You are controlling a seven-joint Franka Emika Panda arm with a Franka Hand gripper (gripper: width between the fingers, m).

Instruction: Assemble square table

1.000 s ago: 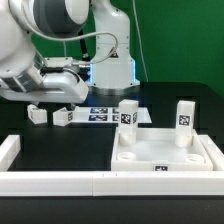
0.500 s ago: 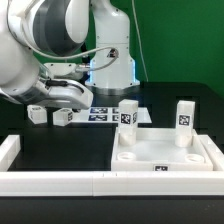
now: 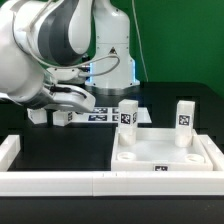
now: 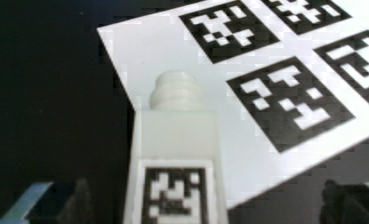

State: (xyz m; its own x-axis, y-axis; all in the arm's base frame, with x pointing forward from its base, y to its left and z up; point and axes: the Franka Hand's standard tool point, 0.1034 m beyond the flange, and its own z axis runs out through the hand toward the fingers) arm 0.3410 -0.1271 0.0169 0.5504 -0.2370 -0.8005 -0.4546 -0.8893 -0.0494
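Leg (image 4: pixel 177 150) of the square table lies flat on the black table (image 4: pixel 48 90), tapered end at the marker board's (image 4: pixel 287 90) edge, directly below the gripper (image 4: pixel 195 198), whose 2 fingers stand spread either side of its long axis, pinching nothing.

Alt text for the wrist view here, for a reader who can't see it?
A white tagged table leg lies on the black table, centred between the fingertips of the open tool, untouched. Its rounded tip is seen against the edge of the marker board with its black-and-white tags.
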